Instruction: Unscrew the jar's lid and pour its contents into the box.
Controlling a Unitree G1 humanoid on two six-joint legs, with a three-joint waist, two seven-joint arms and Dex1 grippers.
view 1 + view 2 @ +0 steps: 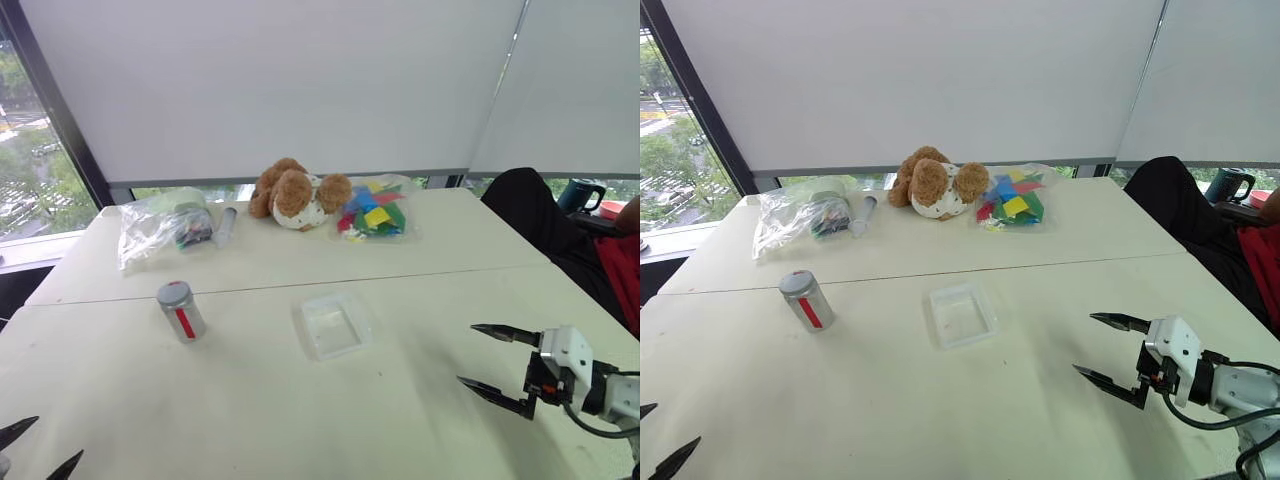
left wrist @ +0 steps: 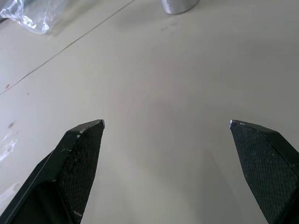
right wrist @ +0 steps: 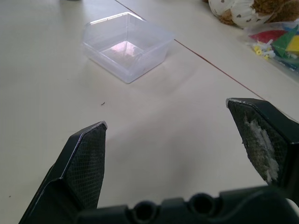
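Note:
The grey-silver jar with its red-striped label stands upright on the table's left half, its grey lid on top. The contents are hidden inside it. The clear plastic box lies near the table's middle, to the right of the jar; it also appears as the box in the right wrist view. My right gripper hovers open over the table's right side, pointing left toward the box, nothing between its fingers. My left gripper is open at the bottom left corner, well short of the jar.
Along the far edge lie a clear bag with a slim tube beside it, a brown plush dog and a bag of coloured pieces. A person in dark and red clothing sits at the right edge. A seam crosses the table.

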